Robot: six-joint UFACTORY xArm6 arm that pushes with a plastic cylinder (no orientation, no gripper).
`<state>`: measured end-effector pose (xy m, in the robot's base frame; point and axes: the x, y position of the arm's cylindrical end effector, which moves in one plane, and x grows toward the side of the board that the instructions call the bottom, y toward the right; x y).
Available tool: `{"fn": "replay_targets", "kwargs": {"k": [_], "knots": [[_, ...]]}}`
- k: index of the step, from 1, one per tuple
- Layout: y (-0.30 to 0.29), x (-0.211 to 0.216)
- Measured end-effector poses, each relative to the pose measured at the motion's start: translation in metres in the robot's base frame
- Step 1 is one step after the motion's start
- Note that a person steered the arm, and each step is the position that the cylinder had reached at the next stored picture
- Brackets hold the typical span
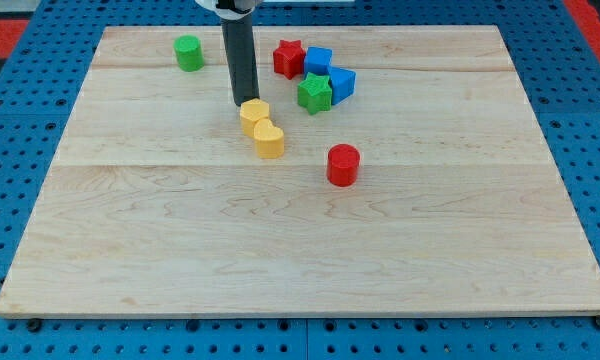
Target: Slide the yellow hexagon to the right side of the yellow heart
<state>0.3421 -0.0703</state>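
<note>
The yellow hexagon (254,113) lies above the middle of the board, touching the yellow heart (269,139), which sits just below and to its right. My rod comes down from the view's top, and my tip (246,102) stands right at the hexagon's upper left edge, touching or nearly touching it.
A green cylinder (188,52) stands at the upper left. A red star (289,57), a blue block (318,61), a green star (315,93) and a second blue block (341,83) cluster to the upper right of the hexagon. A red cylinder (343,164) stands to the right of the heart.
</note>
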Motion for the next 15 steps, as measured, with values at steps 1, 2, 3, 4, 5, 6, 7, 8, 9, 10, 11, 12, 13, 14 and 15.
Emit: {"fn": "replay_targets", "kwargs": {"k": [1, 2, 3, 4, 5, 6, 7, 8, 9, 10, 11, 12, 13, 14, 15], "knots": [[-0.028, 0.016], [-0.046, 0.019], [-0.034, 0.019], [-0.018, 0.019], [-0.004, 0.019], [0.011, 0.019], [0.038, 0.019], [0.041, 0.024], [0.041, 0.024], [0.045, 0.03], [0.043, 0.024], [0.045, 0.002], [0.076, 0.0], [0.077, 0.015], [0.075, 0.036]]}}
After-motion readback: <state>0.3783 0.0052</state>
